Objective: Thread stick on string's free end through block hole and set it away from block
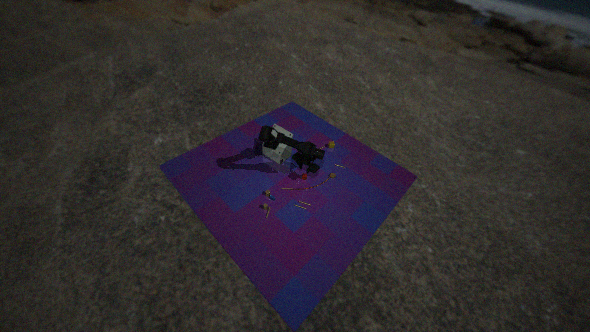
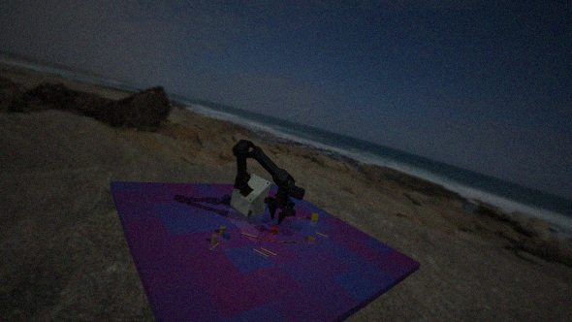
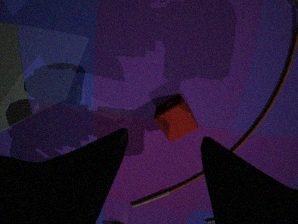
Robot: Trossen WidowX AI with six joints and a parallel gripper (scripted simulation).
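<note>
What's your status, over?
End effector part open, holding nothing, above the mat. Stringed stick on the mat, ungrasped; string curves to the button. Small red cube lies just ahead, near the string.
</note>
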